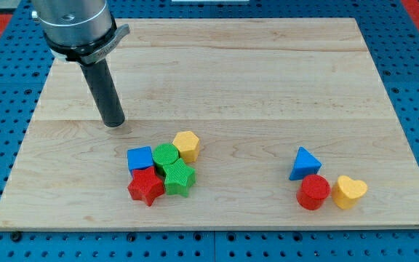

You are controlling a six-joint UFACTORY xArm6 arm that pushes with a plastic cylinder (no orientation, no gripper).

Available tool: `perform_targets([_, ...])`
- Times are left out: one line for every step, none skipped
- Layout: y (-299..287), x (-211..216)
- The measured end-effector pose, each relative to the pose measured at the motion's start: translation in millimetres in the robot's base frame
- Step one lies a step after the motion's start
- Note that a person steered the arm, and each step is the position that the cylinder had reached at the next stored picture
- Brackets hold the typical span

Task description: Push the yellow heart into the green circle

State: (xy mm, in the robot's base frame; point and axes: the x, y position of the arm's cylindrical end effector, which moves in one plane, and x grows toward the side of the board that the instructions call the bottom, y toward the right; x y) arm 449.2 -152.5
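While far from yellow heart [350,191] — my tip [113,124] above-left of green circle [166,155] — pincer unseen.

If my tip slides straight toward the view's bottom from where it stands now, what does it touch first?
Probably nothing. My tip stands left of and above the cluster; the blue block lies slightly to the right of that line, so the way along the wooden board looks free, though it may graze it.

I see the yellow heart [350,191] lying flat near the board's lower right corner, lobes toward the view's right. The green circle [166,156] sits flat in the left cluster, well apart, at about nine o'clock from the heart.
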Motion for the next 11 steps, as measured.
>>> perform_targets([0.0, 0.0])
perform_targets([10.2, 0.0])
perform_targets([5.2, -5.4])
perform_targets([65.3, -90.0])
perform_targets([176.5, -68.8])
perform_targets([278.8, -13.3])
perform_targets([345.6, 77.5])
perform_targets([420.4, 100.0])
perform_targets([409.1, 143.2])
perform_targets([337.9, 133.0])
perform_targets([282.3, 106.0])
